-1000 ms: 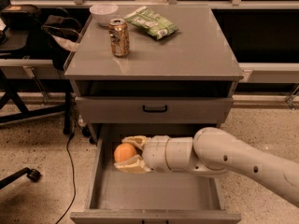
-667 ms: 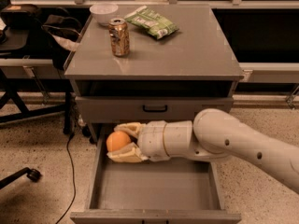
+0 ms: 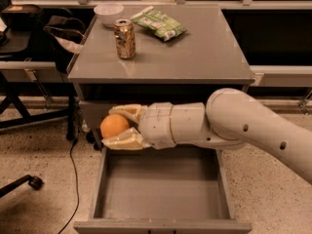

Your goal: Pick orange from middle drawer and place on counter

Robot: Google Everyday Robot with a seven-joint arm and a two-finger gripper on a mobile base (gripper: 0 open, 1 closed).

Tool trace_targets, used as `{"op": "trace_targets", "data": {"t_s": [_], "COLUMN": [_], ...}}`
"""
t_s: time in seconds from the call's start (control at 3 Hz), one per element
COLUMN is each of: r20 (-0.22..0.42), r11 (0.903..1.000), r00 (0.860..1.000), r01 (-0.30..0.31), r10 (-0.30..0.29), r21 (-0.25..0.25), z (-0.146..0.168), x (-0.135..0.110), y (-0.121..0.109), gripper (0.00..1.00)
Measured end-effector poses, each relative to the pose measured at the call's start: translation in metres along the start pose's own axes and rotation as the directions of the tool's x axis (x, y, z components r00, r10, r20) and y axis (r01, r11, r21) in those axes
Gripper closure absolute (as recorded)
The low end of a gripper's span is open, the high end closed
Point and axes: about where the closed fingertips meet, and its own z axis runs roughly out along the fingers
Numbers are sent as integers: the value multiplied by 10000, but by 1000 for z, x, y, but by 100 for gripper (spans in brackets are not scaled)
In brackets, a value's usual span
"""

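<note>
The orange (image 3: 113, 126) is held between the two cream fingers of my gripper (image 3: 117, 126), which is shut on it. The gripper reaches in from the right and holds the orange above the far left corner of the open middle drawer (image 3: 161, 191), in front of the upper drawer front. The drawer's grey floor is bare. The counter (image 3: 195, 52) is the grey top of the cabinet, above and behind the gripper.
On the counter stand a drink can (image 3: 125, 38), a white bowl (image 3: 108, 13) at the back left, and a green snack bag (image 3: 159, 23). A chair with a bag (image 3: 58, 33) is at the left. A black cable (image 3: 73, 179) lies on the floor.
The gripper has lifted the orange up out of the drawer, from above the drawer floor to level with the upper drawer front.
</note>
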Motion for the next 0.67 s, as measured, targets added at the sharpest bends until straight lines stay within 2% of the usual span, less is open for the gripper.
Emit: {"op": "trace_targets", "data": {"t_s": [0.33, 0.67], "r20": [245, 136], "r11": [9987, 9912], "r00": [9994, 9990], "r01": [252, 408], "r10": [-263, -428], "r21": [445, 1263], "z": [-3, 1], "x": [-23, -42], "y": [-14, -37], "gripper": [100, 100]}}
